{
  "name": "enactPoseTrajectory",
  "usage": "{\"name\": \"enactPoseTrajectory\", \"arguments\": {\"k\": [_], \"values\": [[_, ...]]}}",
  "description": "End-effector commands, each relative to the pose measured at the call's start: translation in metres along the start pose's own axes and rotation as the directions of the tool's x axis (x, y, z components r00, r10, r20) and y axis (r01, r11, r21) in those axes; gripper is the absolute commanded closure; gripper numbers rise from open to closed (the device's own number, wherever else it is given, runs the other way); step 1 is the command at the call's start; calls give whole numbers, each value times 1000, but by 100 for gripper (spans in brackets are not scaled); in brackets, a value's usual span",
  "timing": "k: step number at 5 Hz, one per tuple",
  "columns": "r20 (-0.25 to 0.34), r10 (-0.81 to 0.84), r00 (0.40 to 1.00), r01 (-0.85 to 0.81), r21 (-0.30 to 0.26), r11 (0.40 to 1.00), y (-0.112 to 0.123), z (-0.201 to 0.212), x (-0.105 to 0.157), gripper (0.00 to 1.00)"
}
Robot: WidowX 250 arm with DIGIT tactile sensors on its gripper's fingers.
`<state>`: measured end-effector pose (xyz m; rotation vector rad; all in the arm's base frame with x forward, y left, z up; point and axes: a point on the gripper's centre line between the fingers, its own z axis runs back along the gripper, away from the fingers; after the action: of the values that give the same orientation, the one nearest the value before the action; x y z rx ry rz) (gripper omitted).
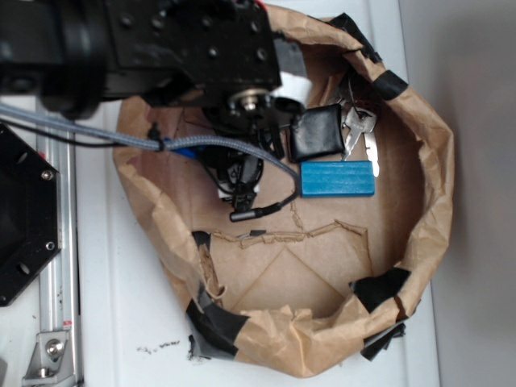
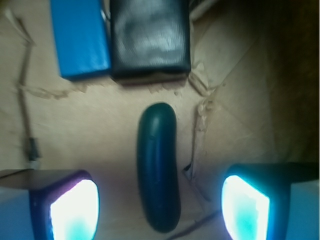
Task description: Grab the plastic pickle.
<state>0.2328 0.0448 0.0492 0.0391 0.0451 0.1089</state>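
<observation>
In the wrist view the plastic pickle, dark teal-green and glossy, lies lengthwise on the brown paper floor of the bag. It sits between my two fingers, touching neither. My gripper is open, with one bright pad to the left and one to the right. In the exterior view the arm hangs over the bag and hides the pickle; my gripper is low inside the bag.
A blue ribbed block and a black square pouch lie just beyond the pickle. Keys rest beside the pouch. The brown paper bag wall rings everything, with black tape on its rim.
</observation>
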Motion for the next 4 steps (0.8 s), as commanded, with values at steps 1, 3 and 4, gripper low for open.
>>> {"name": "enactPoseTrajectory", "arguments": {"k": [1, 3, 4], "values": [[-3, 45, 999, -45, 15, 999, 9, -29, 12, 100], [61, 128, 990, -123, -73, 990, 11, -4, 6, 100], [159, 81, 984, -62, -125, 990, -2, 47, 19, 100]]}}
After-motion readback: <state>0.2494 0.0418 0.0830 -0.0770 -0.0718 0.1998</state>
